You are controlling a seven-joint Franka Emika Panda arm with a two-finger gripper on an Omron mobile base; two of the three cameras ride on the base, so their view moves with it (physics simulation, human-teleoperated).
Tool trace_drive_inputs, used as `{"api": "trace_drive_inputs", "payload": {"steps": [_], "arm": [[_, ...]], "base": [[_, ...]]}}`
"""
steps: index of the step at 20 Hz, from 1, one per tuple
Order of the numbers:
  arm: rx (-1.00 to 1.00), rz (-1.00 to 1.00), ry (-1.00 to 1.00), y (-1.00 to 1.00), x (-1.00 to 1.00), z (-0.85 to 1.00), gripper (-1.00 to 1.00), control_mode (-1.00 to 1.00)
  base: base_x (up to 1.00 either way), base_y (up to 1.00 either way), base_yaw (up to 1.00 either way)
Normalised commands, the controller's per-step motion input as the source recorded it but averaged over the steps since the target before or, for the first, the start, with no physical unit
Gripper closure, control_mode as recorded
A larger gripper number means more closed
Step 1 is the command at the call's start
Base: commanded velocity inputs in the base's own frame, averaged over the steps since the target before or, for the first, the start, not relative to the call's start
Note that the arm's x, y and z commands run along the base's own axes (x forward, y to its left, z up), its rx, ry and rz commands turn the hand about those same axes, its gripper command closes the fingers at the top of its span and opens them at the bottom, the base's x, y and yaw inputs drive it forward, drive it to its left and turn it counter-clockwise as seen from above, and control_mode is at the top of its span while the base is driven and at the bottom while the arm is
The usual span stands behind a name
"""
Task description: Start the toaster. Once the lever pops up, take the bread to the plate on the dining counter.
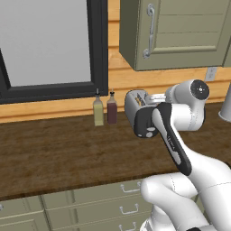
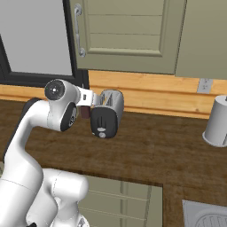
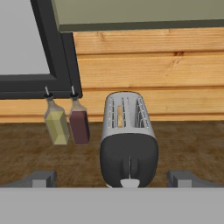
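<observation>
The silver-white toaster (image 3: 129,131) stands on the wooden kitchen counter against the wall, its dark end panel facing me with a pale knob low on it. A tan edge of the bread (image 3: 120,116) shows in its left slot. My gripper (image 3: 113,179) is open. Its two dark fingertips (image 3: 41,178) stand wide on either side of the toaster's near end, short of it and touching nothing. In the base views the toaster (image 1: 135,106) (image 2: 111,106) sits just beyond my bent arm. The plate and the dining counter are out of view.
Two small bottles, one olive-yellow (image 3: 57,124) and one dark red (image 3: 79,124), stand just left of the toaster. A dark-framed window (image 1: 97,49) and an upper cabinet (image 2: 128,35) hang above. A paper towel roll stands at the right, with a sink corner (image 2: 206,217) near it.
</observation>
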Motion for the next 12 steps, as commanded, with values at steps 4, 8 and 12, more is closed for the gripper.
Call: {"api": "trace_drive_inputs", "payload": {"steps": [4,8,12], "arm": [[0.00,0.00,0.00,0.00,0.00,0.00,-1.00,-1.00],[0.00,0.00,0.00,0.00,0.00,0.00,-1.00,-1.00],[0.00,0.00,0.00,0.00,0.00,0.00,-1.00,-1.00]], "base": [[0.00,0.00,0.00],[0.00,0.00,0.00],[0.00,0.00,0.00]]}}
